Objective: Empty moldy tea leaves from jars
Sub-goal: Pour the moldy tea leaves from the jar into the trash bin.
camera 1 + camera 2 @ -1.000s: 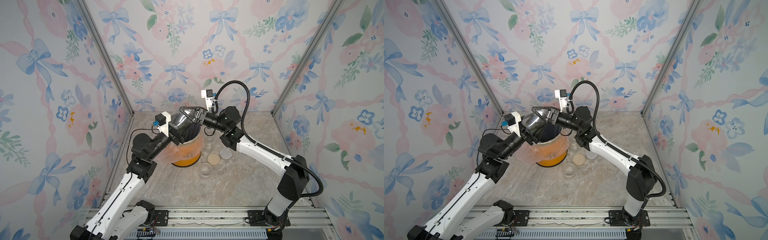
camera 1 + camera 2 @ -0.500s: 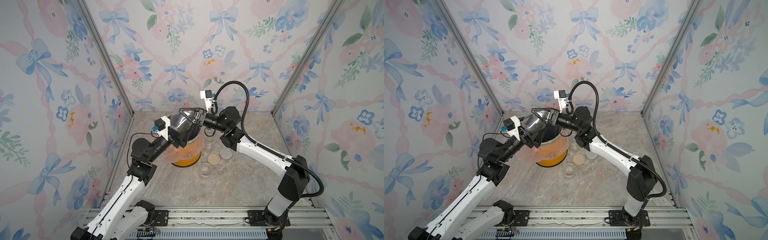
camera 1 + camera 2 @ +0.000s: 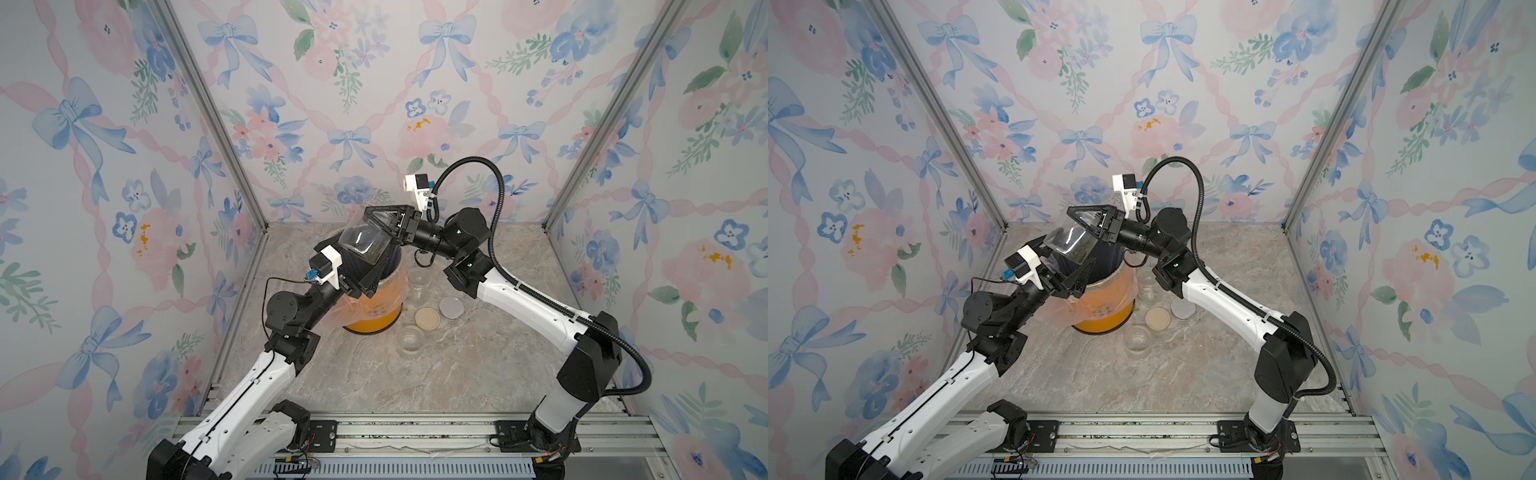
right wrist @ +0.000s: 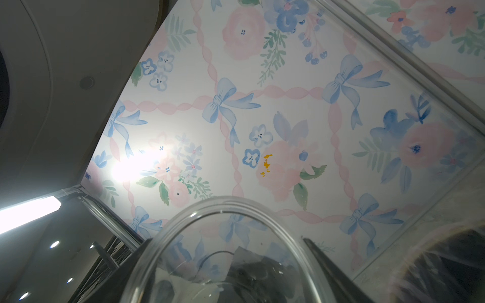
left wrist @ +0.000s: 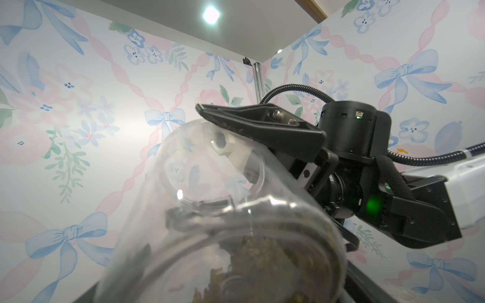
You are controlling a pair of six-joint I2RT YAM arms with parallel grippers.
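A clear jar point(image 3: 363, 243) point(image 3: 1073, 243) hangs tilted above the bin, my right gripper point(image 3: 384, 224) point(image 3: 1090, 220) shut on its upper end. Dark olive tea leaves point(image 3: 1081, 251) point(image 5: 257, 257) lie heaped in its lower end. My left gripper point(image 3: 353, 266) point(image 3: 1059, 262) is open just under that lower end, its jaws spread to either side of the jar without gripping it. In the right wrist view the jar point(image 4: 228, 251) fills the space between the dark fingers point(image 4: 328, 267). Two more jars point(image 3: 419, 280) point(image 3: 409, 338) stand without lids on the table and look empty.
The orange plastic-lined bin point(image 3: 374, 307) point(image 3: 1100, 307) stands under the held jar. Right of it lie a beige lid point(image 3: 427, 318), a silver lid point(image 3: 451, 307) and a translucent lid point(image 3: 482, 320). Flowered walls close in the marble table point(image 3: 415, 374) on three sides.
My left gripper has opened, let go of the jar and drawn back a little. The right jaws have closed tighter on the jar, which stays tilted above the bin.
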